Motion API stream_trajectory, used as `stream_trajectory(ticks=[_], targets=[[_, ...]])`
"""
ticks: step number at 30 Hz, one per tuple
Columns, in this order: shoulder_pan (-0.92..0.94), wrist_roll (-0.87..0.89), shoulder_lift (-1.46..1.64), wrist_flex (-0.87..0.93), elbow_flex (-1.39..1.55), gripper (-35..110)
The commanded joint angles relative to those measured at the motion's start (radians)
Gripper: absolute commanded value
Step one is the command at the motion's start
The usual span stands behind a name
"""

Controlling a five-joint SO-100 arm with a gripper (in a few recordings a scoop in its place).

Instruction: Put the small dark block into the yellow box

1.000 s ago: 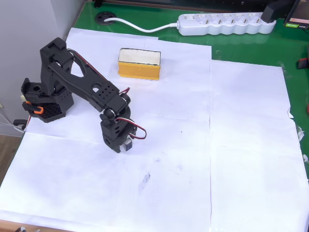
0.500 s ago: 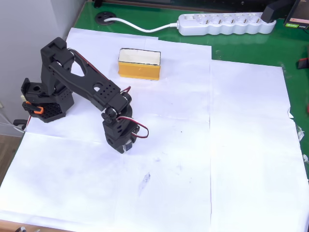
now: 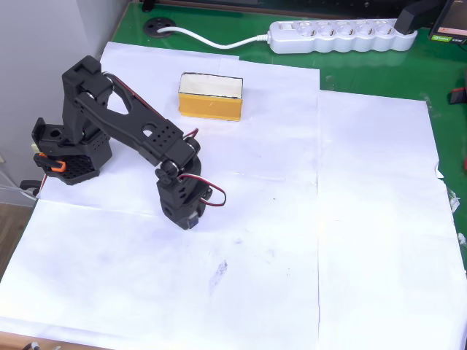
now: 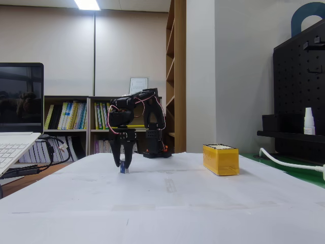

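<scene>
yellow box [image 3: 210, 96] holds nothing visible

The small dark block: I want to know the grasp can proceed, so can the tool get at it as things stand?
Probably yes. In the fixed view the tool points down with the small dark block at its fingertips on the paper, and nothing stands near it.

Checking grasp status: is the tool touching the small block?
Cannot tell. In the fixed view the tool straddles the block on the paper, but contact is too small to see.
</scene>
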Motion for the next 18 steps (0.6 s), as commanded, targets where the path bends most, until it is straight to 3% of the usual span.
stream_trajectory(ticks=[1,15,18], targets=[[0.011,-0.011,-0.023,0.012,0.015,4],[0.0,0.002,-0.058,0.008,0.017,0],[-0.015,0.037,-0.129,0.109,0.089,0]])
